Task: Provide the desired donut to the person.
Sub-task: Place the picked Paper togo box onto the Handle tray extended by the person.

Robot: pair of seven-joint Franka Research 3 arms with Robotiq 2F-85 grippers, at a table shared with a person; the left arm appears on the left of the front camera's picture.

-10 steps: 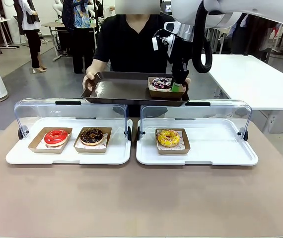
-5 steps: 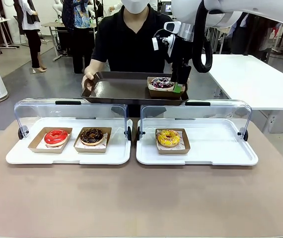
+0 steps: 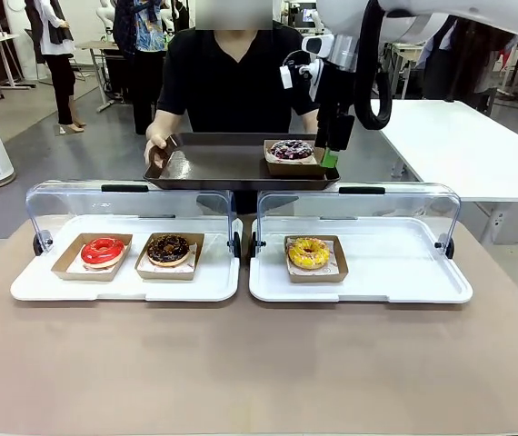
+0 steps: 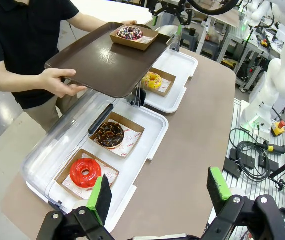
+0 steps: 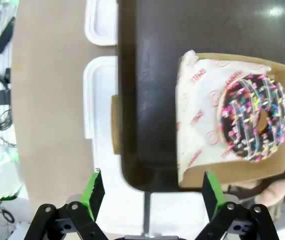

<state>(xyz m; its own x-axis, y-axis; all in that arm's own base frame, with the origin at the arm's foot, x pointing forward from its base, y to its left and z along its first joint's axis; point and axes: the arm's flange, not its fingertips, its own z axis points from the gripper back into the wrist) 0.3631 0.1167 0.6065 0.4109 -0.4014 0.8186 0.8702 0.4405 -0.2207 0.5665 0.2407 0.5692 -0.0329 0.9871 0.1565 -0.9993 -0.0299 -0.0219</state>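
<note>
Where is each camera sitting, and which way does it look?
Front: robot's side of the table, facing the person opposite; right tool shows.
Left wrist: above the table, looking past the open left tool at the red donut.
Right wrist: looking straight down past the open right tool at the brown tray.
All share the sprinkle donut.

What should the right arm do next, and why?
Probably lift the right gripper straight up and back off the tray. Its jaws stand open, gripping nothing, the sprinkled donut sits in its box on the tray, and the person holds that tray, so the handover looks done.
</note>
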